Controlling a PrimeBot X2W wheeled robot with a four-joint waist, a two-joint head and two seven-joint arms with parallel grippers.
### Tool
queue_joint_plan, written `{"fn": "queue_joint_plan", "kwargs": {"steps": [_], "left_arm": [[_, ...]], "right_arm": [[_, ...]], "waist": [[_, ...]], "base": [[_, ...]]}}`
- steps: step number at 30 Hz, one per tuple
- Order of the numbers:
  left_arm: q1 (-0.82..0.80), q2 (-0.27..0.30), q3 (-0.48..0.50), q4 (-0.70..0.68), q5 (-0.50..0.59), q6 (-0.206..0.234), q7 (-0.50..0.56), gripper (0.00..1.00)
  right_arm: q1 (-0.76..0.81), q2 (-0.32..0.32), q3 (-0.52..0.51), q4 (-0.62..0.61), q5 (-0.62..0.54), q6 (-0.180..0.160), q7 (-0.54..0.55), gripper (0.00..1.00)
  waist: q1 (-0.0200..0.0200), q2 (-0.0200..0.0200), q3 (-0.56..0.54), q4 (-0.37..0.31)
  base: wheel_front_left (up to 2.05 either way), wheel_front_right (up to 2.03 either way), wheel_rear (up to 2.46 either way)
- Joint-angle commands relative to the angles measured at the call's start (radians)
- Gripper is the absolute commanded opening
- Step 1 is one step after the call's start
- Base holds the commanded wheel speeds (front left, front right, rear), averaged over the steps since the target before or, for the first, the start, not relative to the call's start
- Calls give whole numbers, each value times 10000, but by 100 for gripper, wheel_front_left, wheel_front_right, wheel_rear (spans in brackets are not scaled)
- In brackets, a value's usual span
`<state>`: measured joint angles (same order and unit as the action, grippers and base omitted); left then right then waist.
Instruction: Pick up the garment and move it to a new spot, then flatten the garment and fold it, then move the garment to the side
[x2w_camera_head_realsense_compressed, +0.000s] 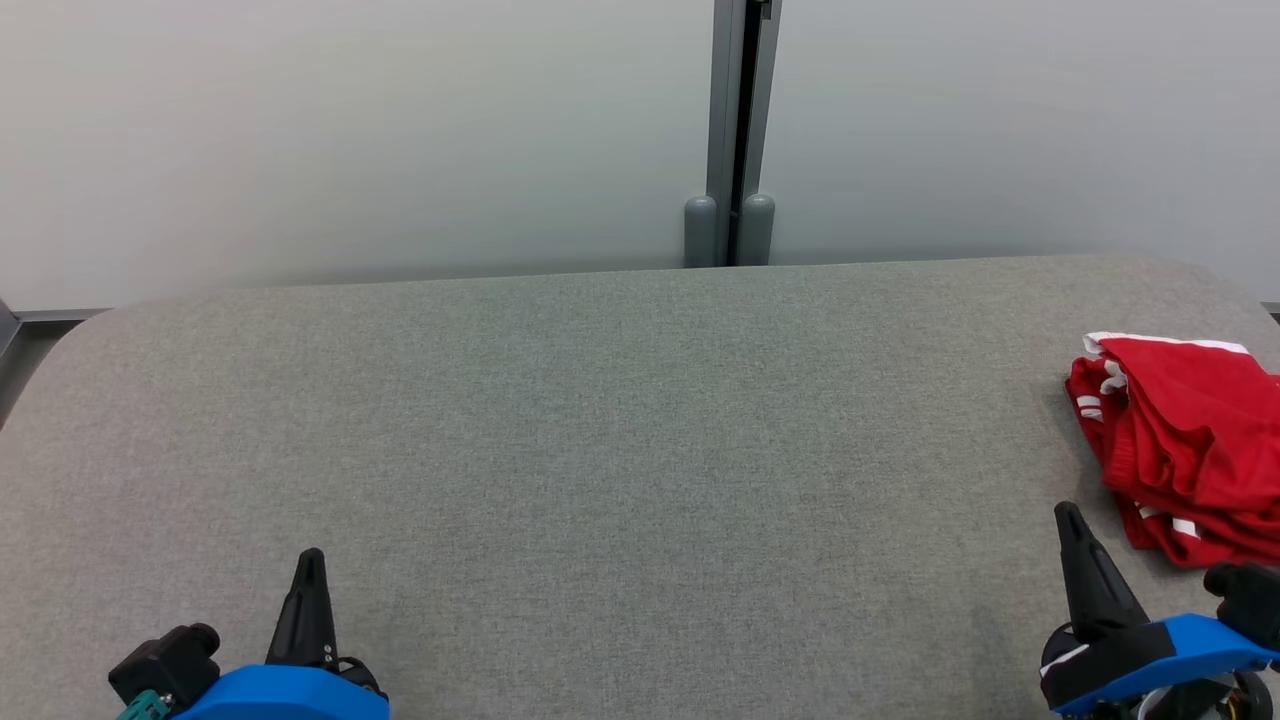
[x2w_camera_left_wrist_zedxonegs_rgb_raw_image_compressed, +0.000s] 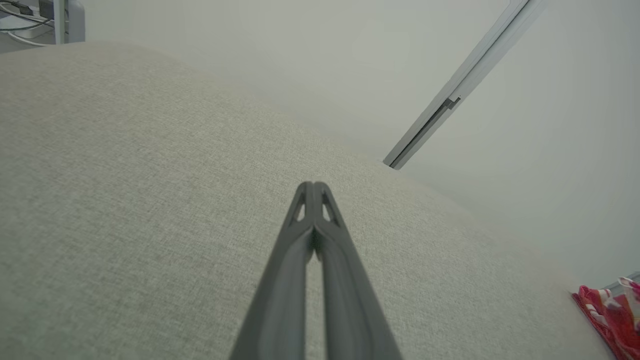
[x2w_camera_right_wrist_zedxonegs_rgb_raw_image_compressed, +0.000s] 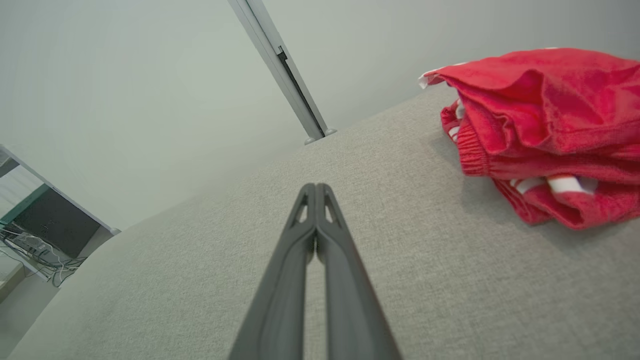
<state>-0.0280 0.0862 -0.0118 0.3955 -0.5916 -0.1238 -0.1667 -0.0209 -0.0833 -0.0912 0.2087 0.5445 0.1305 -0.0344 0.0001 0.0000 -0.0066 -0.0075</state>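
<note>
Both claws pinched closed, empty: left gripper (x2w_camera_head_realsense_compressed: 310, 560), right gripper (x2w_camera_head_realsense_compressed: 1068, 514). Red shorts (x2w_camera_head_realsense_compressed: 1185, 440) lie bunched at the right edge of the grey table (x2w_camera_head_realsense_compressed: 600, 450), just past the right gripper. Probably light, limp, will sag. I'd pinch the gathered waistband.

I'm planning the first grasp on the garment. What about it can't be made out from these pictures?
Garment, right part: head view, cut off by the right edge.
Its far side: right wrist view, cut off by the right edge.
Most of it: left wrist view, a small corner at the right edge.
Its kind and lower layers: hidden by its own folds.
</note>
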Motion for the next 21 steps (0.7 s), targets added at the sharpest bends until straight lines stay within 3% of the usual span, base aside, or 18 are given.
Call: {"fn": "queue_joint_plan", "kwargs": {"steps": [1,21], "left_arm": [[-343,9,95,-221,-373,-20,83,0],[-500,-89,420,-593,-3083,-40,831,0]], "right_arm": [[-299,-11,-40,-115,409,2,59,0],[-489,80,-89,6,3239,3,448,0]], "waist": [[-1,0,2,2],[-1,0,20,16]], "base": [[0,0,0],[0,0,0]]}}
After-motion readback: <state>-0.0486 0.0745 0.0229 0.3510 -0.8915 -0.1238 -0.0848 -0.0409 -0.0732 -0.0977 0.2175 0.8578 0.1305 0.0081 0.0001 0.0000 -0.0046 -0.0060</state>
